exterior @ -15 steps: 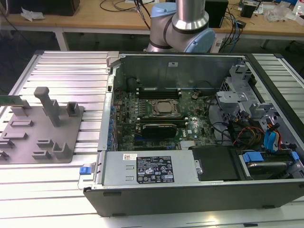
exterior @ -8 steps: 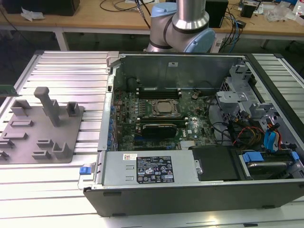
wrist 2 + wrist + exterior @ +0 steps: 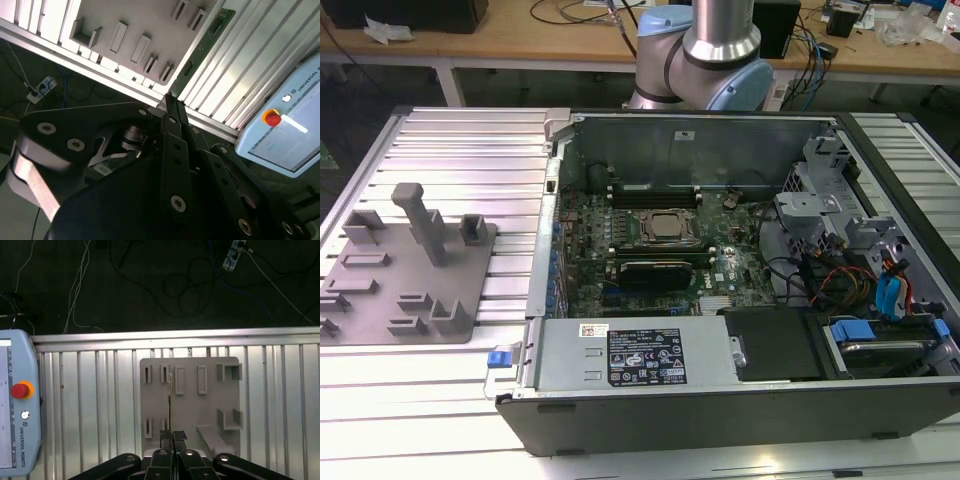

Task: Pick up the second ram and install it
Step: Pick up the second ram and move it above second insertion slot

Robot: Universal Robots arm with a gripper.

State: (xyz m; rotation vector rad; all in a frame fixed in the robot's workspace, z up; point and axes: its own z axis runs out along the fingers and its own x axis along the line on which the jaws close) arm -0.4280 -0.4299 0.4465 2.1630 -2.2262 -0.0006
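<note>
First wrist view: pincer (image 3: 173, 436) closed on the second ram (image 3: 170, 400), seen edge-on.
Second ram: gripped by one end, its length reaching out over the grey holder plate (image 3: 190, 415).
Holder plate: lies on the ribbed worktop (image 3: 90, 405).

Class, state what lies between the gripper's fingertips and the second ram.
Nothing: the gripper is shut on the second ram, its fingertips touching the stick's end, as the second wrist view shows.
</note>
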